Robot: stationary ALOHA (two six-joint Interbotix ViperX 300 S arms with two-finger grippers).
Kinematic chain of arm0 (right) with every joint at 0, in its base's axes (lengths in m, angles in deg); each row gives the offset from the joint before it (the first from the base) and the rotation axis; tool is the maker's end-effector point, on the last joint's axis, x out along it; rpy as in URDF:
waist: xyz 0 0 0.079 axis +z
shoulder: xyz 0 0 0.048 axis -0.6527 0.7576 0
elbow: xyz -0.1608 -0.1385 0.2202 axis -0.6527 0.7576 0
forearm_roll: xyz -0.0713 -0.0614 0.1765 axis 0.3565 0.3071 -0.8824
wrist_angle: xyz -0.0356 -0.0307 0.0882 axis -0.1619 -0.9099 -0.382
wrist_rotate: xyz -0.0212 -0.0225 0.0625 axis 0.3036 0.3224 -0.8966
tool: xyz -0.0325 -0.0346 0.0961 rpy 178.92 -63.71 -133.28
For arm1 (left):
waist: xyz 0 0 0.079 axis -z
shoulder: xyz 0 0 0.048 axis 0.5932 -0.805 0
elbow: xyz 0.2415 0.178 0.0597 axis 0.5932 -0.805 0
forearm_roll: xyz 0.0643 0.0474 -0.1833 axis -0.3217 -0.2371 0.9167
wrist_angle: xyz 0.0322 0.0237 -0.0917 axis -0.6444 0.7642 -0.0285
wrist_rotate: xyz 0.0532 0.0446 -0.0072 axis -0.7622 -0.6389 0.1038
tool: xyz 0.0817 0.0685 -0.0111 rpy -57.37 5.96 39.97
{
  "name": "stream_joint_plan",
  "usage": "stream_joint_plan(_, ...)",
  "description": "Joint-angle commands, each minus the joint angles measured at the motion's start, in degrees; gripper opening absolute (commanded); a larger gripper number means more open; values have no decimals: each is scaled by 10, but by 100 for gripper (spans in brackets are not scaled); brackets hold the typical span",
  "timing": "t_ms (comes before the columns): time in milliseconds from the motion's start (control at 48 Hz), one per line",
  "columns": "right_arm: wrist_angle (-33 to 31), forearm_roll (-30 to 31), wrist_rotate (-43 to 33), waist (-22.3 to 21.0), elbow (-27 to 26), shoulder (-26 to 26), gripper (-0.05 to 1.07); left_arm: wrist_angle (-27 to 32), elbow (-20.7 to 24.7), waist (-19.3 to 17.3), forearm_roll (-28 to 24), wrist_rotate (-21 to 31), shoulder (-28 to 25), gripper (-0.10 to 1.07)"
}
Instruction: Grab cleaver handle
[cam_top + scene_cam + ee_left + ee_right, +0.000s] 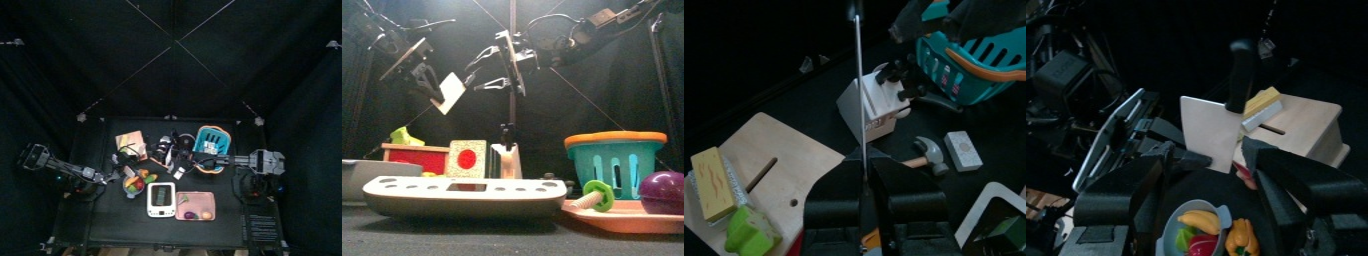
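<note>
The cleaver has a white blade (1211, 135) and a black handle (1244, 72). It is lifted above the table and shows tilted in the front view (449, 90). In the left wrist view it is edge-on, a thin line (859, 90) rising from my left gripper (865, 188), which is shut on the blade. My right gripper (1227, 175) is open, with the blade and the handle a little beyond its jaws. Both grippers meet high over the table's middle (509, 60).
A white knife block (882, 100) with black handles stands below. A teal basket with an orange rim (616, 160) is at the right. Also on the table are a wooden board (784, 165), a fruit bowl (1207, 235), a white scale (462, 195) and a pink plate (629, 222).
</note>
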Motion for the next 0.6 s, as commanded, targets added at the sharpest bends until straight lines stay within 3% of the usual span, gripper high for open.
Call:
stream_joint_plan(0,-1,14,1,10,15,-44,90,-57,2,3,-3,-1,14,42)
stream_joint_plan(208,0,34,4,22,78,-101,90,-249,-17,-11,-7,-4,75,42)
stream_joint_plan(458,-28,79,4,50,134,-156,90,-429,-48,-87,-1,-3,147,42)
stream_joint_plan(583,-49,104,4,56,145,-176,90,-519,-56,-119,22,-3,159,42)
